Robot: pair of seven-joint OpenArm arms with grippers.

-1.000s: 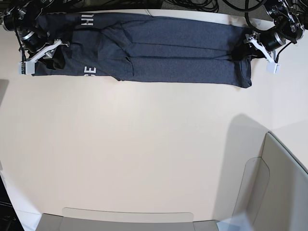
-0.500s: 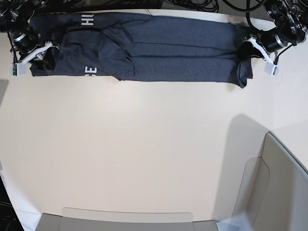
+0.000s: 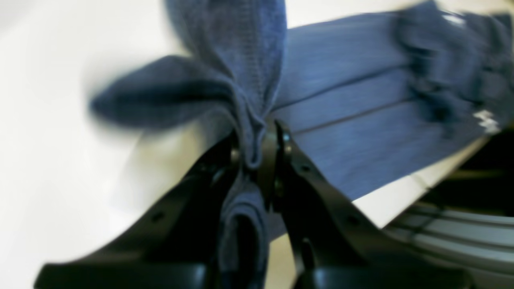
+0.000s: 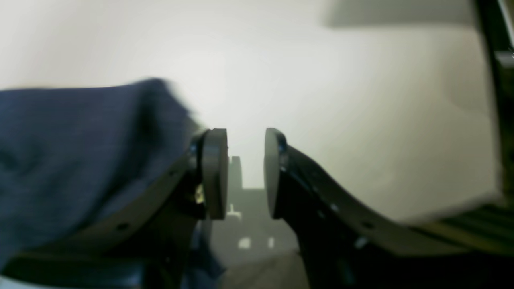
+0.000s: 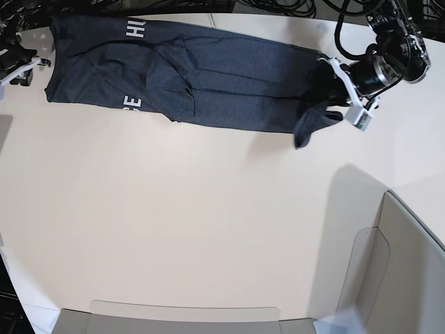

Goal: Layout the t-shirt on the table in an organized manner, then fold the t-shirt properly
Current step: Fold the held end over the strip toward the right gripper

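**Two Arms, One Blue Shirt**

One grey see-through bin (image 5: 410, 271) sits at the near right corner of the table (image 5: 195, 229). Its low wall also runs along the near edge. I cannot see anything lying inside it.

The left gripper (image 5: 338, 99) is at the far right of the base view. Its arm reaches in from the far right corner, with black cables (image 5: 354, 35) looping behind it. In the left wrist view, the left gripper (image 3: 257, 154) has its two black fingers (image 3: 289, 160) pinched tight on a bunch of the t-shirt (image 3: 341, 120). That end of the cloth is pulled up into a peak, and one loose corner hangs down toward the near side.

The right gripper (image 5: 21, 69) is at the far left edge of the base view, just beside the shirt's left end. In the right wrist view, the right gripper (image 4: 245, 172) has a gap between its round pads (image 4: 215, 172), and nothing is in that gap. Blue cloth lies beyond its left finger.

The t-shirt (image 5: 201, 76) lies in a long band along the far side of the table, slanting a little. White letters (image 5: 134, 29) show near its left end. The rest of the pale table is smooth. A soft shadow falls at the right.
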